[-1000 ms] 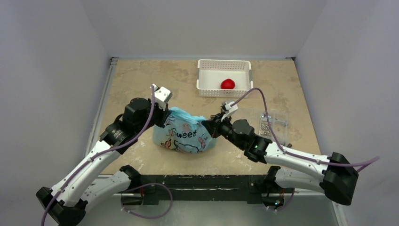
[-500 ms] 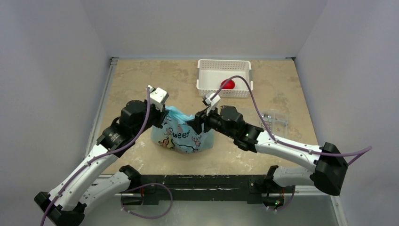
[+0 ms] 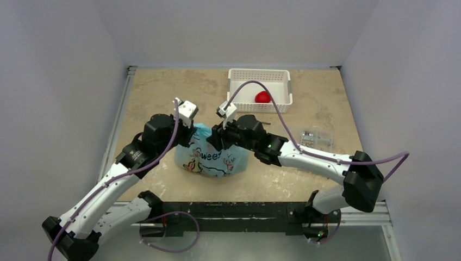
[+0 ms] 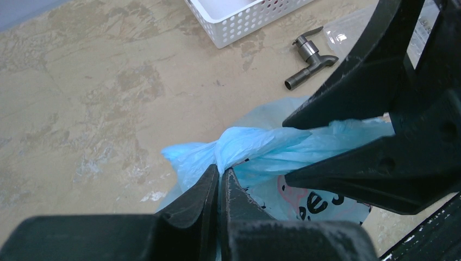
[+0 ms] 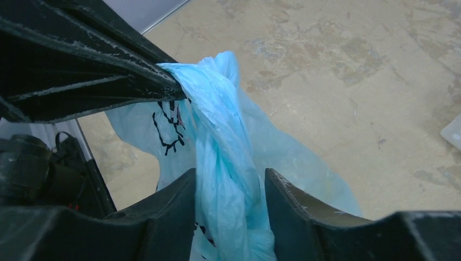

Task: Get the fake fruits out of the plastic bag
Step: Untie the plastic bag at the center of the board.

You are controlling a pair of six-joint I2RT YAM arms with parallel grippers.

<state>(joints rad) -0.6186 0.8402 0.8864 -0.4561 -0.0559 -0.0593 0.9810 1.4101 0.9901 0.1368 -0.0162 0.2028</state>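
Both grippers at neck of plastic bag, mid-table.

Beige stone-look table (image 3: 163,92). Plastic bag (image 3: 212,157) sits right under both grippers, "Sweet" print toward near edge, its top bunched & twisted btwn them. L gripper (image 4: 219,174) pinched tight on the bunched top, fingers nearly meeting. R gripper (image 5: 229,176) at the opp. side, tips just beside L's; jaws medium-wide, astride the twisted neck, plastic filling the gap. White basket (image 3: 260,106) beyond R gripper, well apart. Clear box of metal parts (image 3: 316,137) out to R gripper's right. Red apple (image 3: 263,97) inside the basket. Dark tap part (image 4: 310,57) on table beyond L gripper, near basket corner.
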